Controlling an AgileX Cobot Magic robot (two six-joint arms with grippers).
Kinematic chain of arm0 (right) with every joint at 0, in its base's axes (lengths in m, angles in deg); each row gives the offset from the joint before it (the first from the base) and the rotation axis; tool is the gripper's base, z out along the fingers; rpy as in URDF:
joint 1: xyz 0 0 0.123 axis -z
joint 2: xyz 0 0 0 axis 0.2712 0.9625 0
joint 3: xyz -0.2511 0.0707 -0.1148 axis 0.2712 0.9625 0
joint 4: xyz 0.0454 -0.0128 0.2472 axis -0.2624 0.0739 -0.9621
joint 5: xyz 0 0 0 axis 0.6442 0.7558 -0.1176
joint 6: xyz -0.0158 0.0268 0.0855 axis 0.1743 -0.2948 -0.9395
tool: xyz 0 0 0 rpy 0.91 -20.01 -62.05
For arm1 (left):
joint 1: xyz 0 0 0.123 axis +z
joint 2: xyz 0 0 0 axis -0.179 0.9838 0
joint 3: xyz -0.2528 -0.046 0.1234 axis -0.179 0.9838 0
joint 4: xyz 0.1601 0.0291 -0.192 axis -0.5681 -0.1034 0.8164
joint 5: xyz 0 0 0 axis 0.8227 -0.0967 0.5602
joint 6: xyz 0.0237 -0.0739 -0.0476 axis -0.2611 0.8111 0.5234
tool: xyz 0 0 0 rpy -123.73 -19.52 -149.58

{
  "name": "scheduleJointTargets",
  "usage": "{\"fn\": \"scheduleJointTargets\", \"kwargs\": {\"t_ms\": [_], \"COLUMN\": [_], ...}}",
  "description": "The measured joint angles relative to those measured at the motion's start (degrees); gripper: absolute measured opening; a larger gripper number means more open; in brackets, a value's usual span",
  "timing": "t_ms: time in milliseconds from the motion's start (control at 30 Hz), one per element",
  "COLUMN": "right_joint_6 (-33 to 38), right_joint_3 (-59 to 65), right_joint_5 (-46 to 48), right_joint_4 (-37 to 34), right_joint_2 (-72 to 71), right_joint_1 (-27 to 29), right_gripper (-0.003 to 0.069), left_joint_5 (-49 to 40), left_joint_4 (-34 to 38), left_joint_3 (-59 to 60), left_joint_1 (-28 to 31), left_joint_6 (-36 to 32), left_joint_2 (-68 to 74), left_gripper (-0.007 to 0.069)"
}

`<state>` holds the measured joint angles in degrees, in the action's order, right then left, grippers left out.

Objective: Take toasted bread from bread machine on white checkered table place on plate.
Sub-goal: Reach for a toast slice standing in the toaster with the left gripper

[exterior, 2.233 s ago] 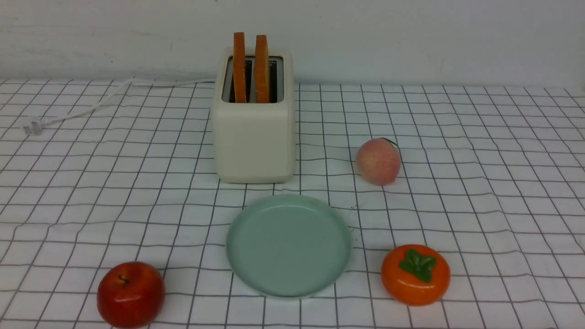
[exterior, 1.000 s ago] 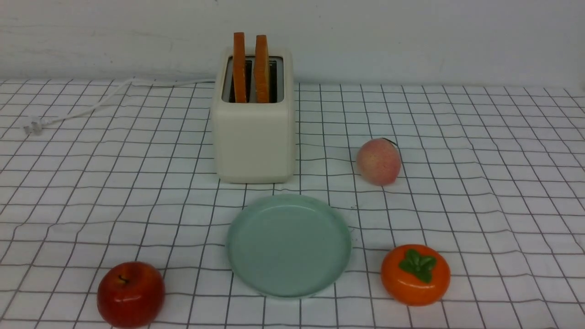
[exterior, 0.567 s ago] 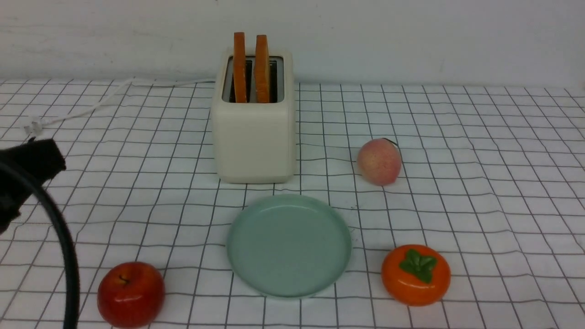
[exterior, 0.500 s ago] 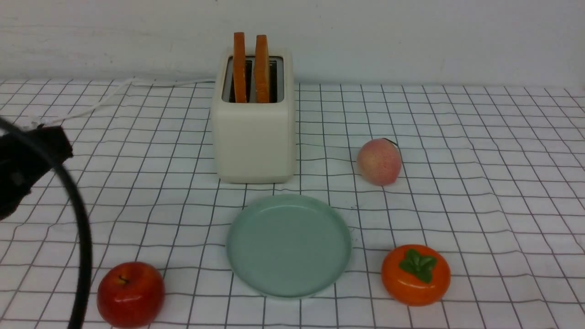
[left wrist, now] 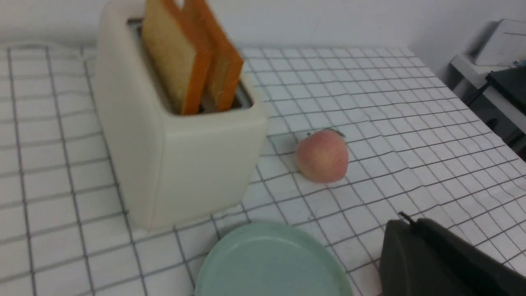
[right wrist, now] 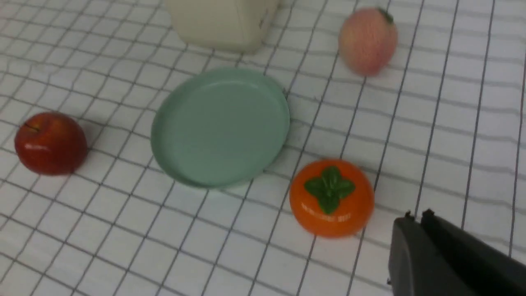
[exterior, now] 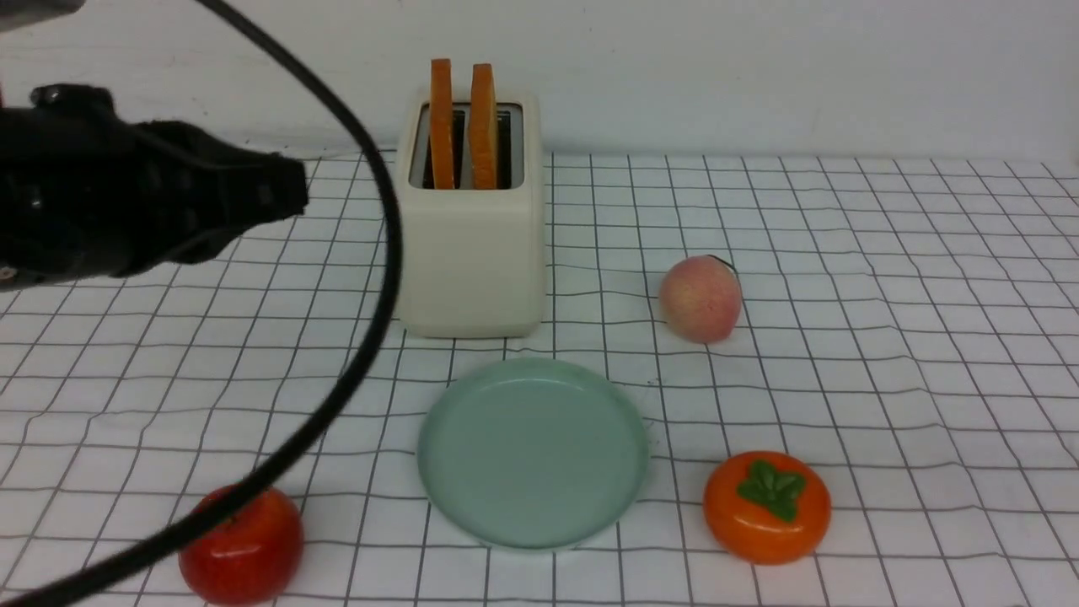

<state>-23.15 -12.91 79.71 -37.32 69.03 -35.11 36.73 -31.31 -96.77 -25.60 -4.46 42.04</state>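
The cream-white bread machine [exterior: 468, 244] stands at the back middle of the white checkered table [exterior: 885, 337]. Two slices of toasted bread [exterior: 442, 118] [exterior: 482, 118] stand upright in its slots. The mint-green plate [exterior: 533, 451] lies bare just in front of it. My left gripper [exterior: 293, 190] is shut and empty, raised to the left of the bread machine and apart from it. Its wrist view shows the toasted bread [left wrist: 176, 70], the bread machine [left wrist: 176, 164], the plate [left wrist: 271, 263] and the gripper [left wrist: 404, 222]. My right gripper [right wrist: 417, 218] is shut and empty, raised high above the table; it is out of the front view.
A peach [exterior: 700, 298] sits right of the bread machine. An orange persimmon [exterior: 767, 506] lies right of the plate. A red apple [exterior: 244, 548] lies at the front left. My left arm's black cable [exterior: 371, 320] arcs across the left side.
My left arm has come in from the left edge, risen and moved right toward the bread machine, its cable sweeping across. Toasted bread, plate and fruit have not moved.
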Motion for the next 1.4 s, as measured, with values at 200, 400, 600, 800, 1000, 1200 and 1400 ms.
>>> {"fn": "scheduleJointTargets", "kwargs": {"t_ms": [200,400,600,800,1000,1200,1400], "right_joint_6": [4.92,7.39,7.53,7.71,7.71,7.71,7.71], "right_joint_3": [-0.18,-0.18,-0.18,-0.18,-0.18,-0.18,-0.18], "right_joint_5": [-5.34,-5.27,-4.02,-3.11,-2.99,-2.37,-2.37], "right_joint_4": [-4.59,-7.27,-8.51,-9.04,-9.09,-10.16,-10.16], "right_joint_2": [0.14,0.13,0.13,0.13,0.13,0.13,0.13], "right_joint_1": [0.0,0.0,0.0,0.0,0.0,0.0,0.0], "right_gripper": [0.0033,0.0036,0.0041,0.0049,0.0052,0.0055,0.0061], "left_joint_5": [13.14,16.24,15.84,10.87,11.45,14.7,16.14], "left_joint_4": [-1.75,-1.89,1.17,2.62,2.19,1.71,1.76], "left_joint_3": [-0.76,-10.67,-22.11,-32.4,-36.16,-36.63,-36.68], "left_joint_1": [-6.66,-6.08,-1.13,1.34,1.34,1.34,1.02], "left_joint_6": [-0.88,-2.6,-0.34,2.36,2.44,2.55,2.55], "left_joint_2": [7.18,23.12,35.32,43.6,47.52,49.48,50.75], "left_gripper": [-0.0005,0.0216,0.0392,0.0417,0.0417,0.0417,0.0417]}}
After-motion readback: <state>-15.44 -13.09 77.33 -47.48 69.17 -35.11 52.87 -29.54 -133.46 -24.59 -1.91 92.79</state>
